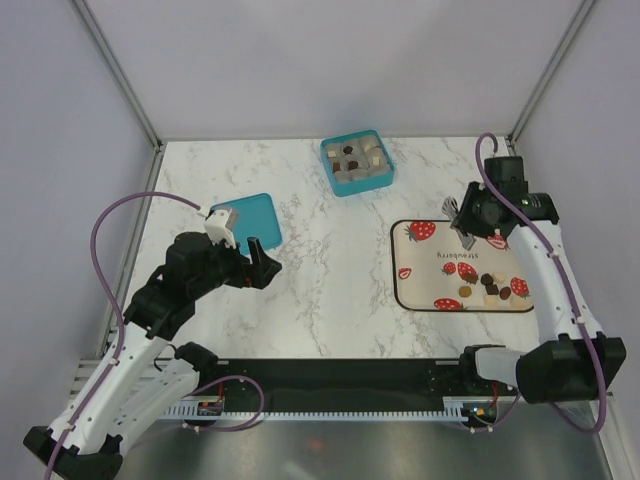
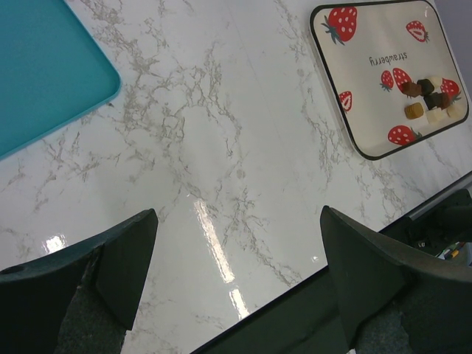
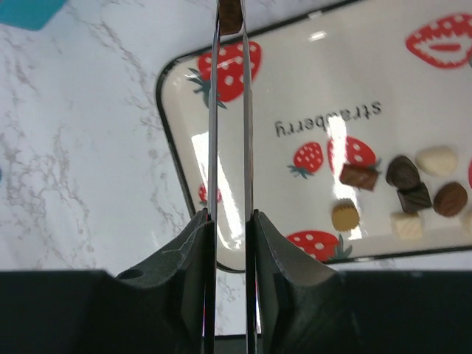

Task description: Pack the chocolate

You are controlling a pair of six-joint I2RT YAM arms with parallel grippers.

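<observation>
Several pieces of chocolate (image 3: 402,171) lie clustered on the strawberry tray (image 3: 158,96); others already sit in the teal box (image 1: 358,186) farther back. We see the right gripper (image 3: 228,221) squeezed narrow on a pair of tweezers (image 3: 214,110), whose tips appear to pinch one brown piece (image 3: 230,15) above the tray's far corner. The left gripper (image 2: 237,221) hangs fully spread and empty near the teal lid (image 2: 44,74). To carry well, we judge: hold the squeeze steady, lift clear of the rim, travel level to the box, and release low over a free compartment
</observation>
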